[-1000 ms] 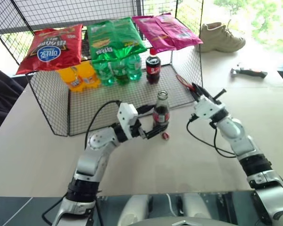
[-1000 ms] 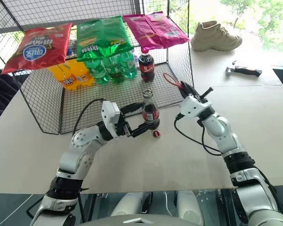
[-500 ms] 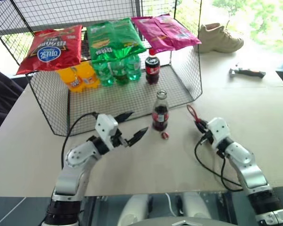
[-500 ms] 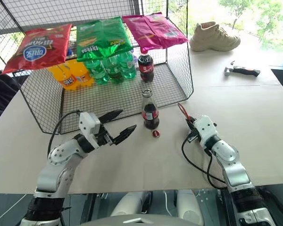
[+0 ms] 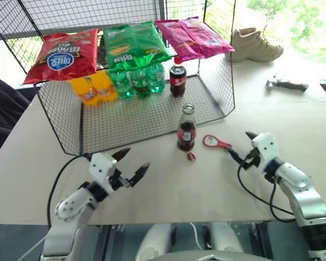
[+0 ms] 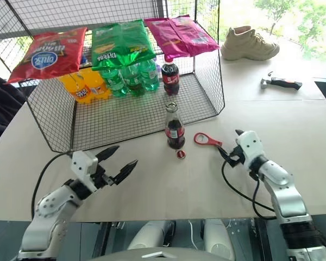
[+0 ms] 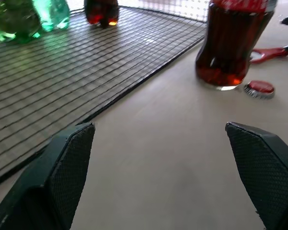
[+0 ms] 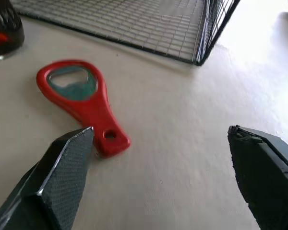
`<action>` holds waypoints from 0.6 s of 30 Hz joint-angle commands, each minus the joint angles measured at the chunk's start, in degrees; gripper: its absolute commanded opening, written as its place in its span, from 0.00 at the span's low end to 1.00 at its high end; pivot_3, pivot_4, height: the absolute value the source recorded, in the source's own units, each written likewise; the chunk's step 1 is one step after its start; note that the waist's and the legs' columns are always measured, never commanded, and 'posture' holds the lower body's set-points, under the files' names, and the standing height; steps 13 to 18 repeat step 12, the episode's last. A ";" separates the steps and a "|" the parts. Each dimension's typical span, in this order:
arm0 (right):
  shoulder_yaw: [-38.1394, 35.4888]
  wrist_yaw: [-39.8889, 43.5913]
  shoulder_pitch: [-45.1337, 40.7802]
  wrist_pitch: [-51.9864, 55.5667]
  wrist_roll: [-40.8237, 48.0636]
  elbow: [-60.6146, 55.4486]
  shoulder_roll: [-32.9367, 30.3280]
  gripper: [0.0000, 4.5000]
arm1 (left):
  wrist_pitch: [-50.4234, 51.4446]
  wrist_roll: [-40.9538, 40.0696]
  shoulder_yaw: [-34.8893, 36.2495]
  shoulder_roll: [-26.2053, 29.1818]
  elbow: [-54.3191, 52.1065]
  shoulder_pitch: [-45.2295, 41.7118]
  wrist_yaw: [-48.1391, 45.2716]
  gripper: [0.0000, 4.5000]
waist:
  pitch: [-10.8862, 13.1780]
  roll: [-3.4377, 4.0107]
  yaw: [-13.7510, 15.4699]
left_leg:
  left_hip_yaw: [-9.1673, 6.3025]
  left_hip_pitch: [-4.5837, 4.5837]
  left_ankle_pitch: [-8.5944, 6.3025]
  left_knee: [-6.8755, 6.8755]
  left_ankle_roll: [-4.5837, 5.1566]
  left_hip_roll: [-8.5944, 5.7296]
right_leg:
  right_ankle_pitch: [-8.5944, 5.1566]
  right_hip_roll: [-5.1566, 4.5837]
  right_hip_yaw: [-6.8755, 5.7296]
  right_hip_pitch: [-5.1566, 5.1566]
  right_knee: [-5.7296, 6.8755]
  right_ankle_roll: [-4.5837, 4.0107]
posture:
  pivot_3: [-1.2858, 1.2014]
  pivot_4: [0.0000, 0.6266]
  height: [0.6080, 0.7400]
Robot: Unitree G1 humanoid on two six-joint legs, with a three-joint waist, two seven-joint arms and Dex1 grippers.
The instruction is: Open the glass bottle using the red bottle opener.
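Glass bottle [image 5: 186, 129] is seen uncapped near the counter's middle, its cap [image 5: 190, 156] beside it. Red bottle opener [image 5: 215, 142] has been laid flat alongside. Left hand [image 5: 131, 164] and right hand [image 5: 241, 147] are spread wide, empty. Task is judged complete.

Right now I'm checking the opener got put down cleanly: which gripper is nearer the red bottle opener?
Right. The right gripper sits open just past the handle end of the red bottle opener, not touching. The left gripper is open far across the table, beyond the glass bottle.
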 commanded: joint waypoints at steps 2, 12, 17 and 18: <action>-4.78 10.24 4.22 -1.03 6.74 -1.81 -4.35 0.98 | 0.64 -0.21 4.86 2.21 -1.77 4.62 0.72 1.00 | 0.00 0.00 0.03 | 0.01 0.00 -0.01 0.00 0.02 0.00 | 0.00 -0.01 0.01 0.06 0.00 0.00 | 0.52 0.24 0.94; -9.78 21.28 7.87 -1.52 11.53 1.57 -9.36 0.98 | 2.84 -1.51 6.32 2.75 -4.60 9.56 -0.23 1.00 | 0.00 0.00 0.28 | 0.00 0.08 -0.03 0.11 0.05 0.05 | -0.01 -0.03 -0.06 0.25 -0.07 0.01 | 0.52 0.24 0.94; -9.78 21.28 7.87 -1.52 11.53 1.57 -9.36 0.98 | 2.84 -1.51 6.32 2.75 -4.60 9.56 -0.23 1.00 | 0.00 0.00 0.28 | 0.00 0.08 -0.03 0.11 0.05 0.05 | -0.01 -0.03 -0.06 0.25 -0.07 0.01 | 0.52 0.24 0.94; -9.78 21.28 7.87 -1.52 11.53 1.57 -9.36 0.98 | 2.84 -1.51 6.32 2.75 -4.60 9.56 -0.23 1.00 | 0.00 0.00 0.28 | 0.00 0.08 -0.03 0.11 0.05 0.05 | -0.01 -0.03 -0.06 0.25 -0.07 0.01 | 0.52 0.24 0.94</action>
